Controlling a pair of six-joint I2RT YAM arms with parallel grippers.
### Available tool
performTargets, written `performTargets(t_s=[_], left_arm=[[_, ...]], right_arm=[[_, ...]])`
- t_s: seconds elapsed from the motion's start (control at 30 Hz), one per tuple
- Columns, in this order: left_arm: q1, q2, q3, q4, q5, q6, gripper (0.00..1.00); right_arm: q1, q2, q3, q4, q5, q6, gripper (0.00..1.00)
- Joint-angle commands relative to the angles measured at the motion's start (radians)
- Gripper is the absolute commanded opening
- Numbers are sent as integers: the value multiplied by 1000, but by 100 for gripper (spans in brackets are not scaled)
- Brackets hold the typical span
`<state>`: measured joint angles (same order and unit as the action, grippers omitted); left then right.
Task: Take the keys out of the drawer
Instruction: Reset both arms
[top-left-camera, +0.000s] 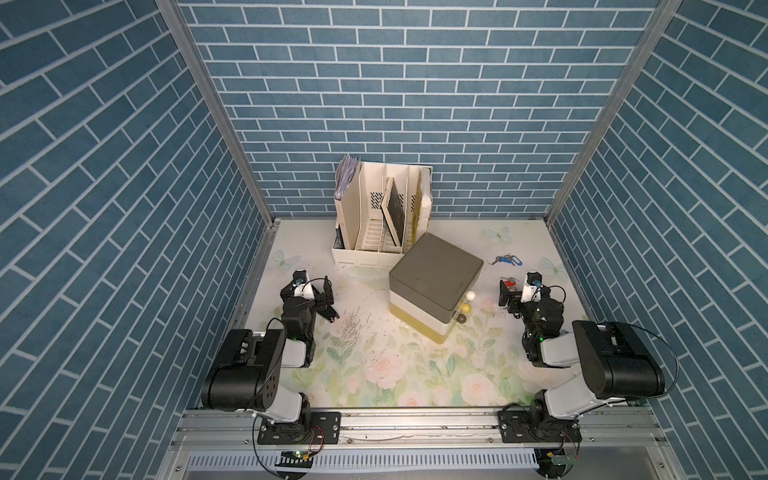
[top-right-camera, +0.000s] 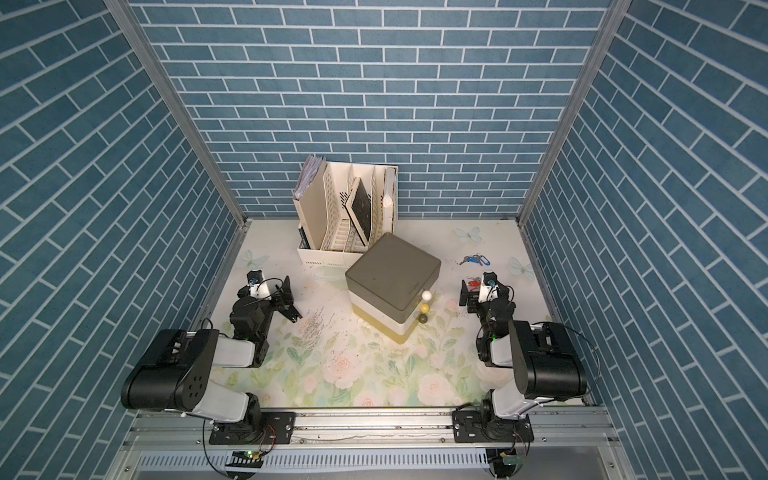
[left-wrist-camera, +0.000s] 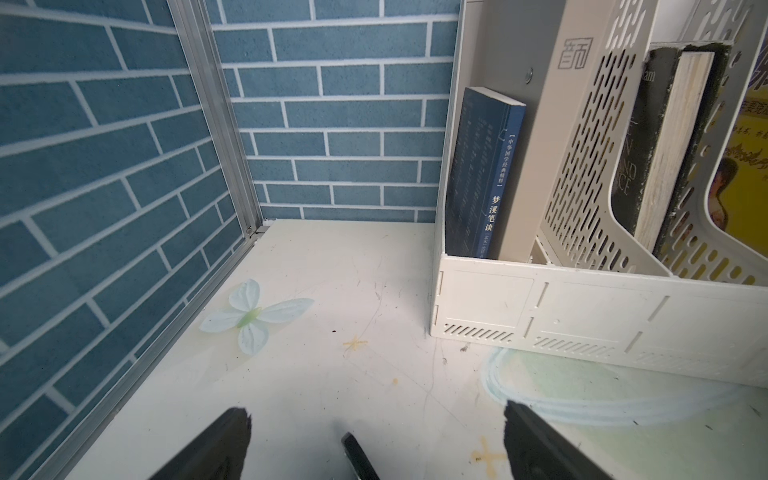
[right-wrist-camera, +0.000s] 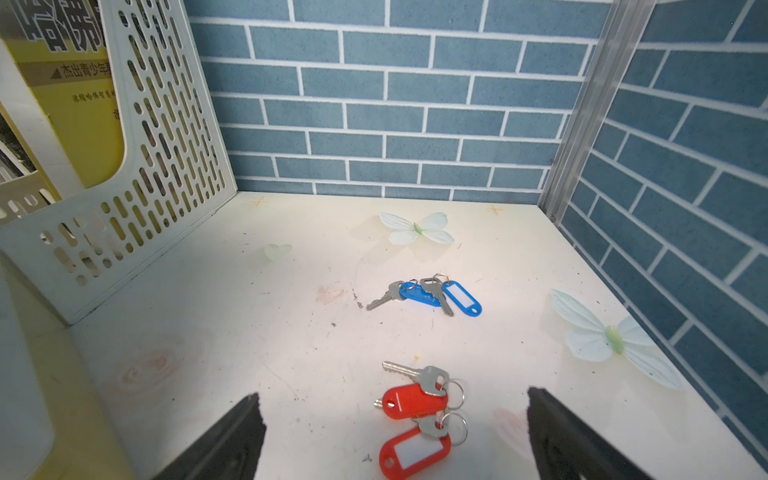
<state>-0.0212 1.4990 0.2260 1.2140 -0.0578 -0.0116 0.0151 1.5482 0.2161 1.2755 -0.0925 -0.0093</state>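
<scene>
In both top views a drawer unit (top-left-camera: 436, 270) (top-right-camera: 392, 266) stands mid-bench: three stacked drawers under a matte grey lid, all pushed in, each with a ball knob (top-left-camera: 466, 308); its inside is hidden. At the far edge of the bench (top-left-camera: 374, 374) a cream perforated file rack (top-left-camera: 382, 216) (top-right-camera: 345, 212) holds papers and a leaning dark book; titles are too small to read. The blue-tagged keys (top-left-camera: 508, 260) (top-right-camera: 476, 259) lie on the bench toward its far right corner; the red-tagged keys (top-left-camera: 510, 284) (top-right-camera: 473, 284) lie nearer the front edge, half hidden by the right gripper (top-left-camera: 508, 299) (top-right-camera: 468, 300). The left gripper (top-left-camera: 330, 301) (top-right-camera: 291, 303) hovers near the left edge.

Left wrist view: the left gripper (left-wrist-camera: 376, 413) has its fingers spread wide and empty, cut off by the frame; the file rack (left-wrist-camera: 540, 316) holds an upright navy paperback (left-wrist-camera: 486, 174), a frayed black book (left-wrist-camera: 648, 145) and a partly hidden yellow cover (left-wrist-camera: 739, 158).

Right wrist view: the right gripper (right-wrist-camera: 395, 398) is spread and empty; the red-tagged keys (right-wrist-camera: 415, 403), glossy oval tags on metal rings, lie between its fingertips, touching neither; the blue-tagged keys (right-wrist-camera: 428, 293) lie farther out; the file rack (right-wrist-camera: 158, 166) stands beside.
</scene>
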Motion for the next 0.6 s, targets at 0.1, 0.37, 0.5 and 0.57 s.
performTargets(t_s=[0.1, 0.37, 0.5, 0.57], left_arm=[[-5, 3, 9, -4, -5, 1, 100], [-5, 5, 11, -4, -5, 1, 100], [-3, 5, 15, -12, -5, -1, 100], [-3, 6, 17, -14, -4, -1, 100]], right_arm=[[5, -15, 5, 7, 11, -35, 100], [5, -15, 5, 7, 11, -35, 100], [5, -15, 6, 5, 11, -35, 100], [5, -14, 6, 5, 11, -35, 100]])
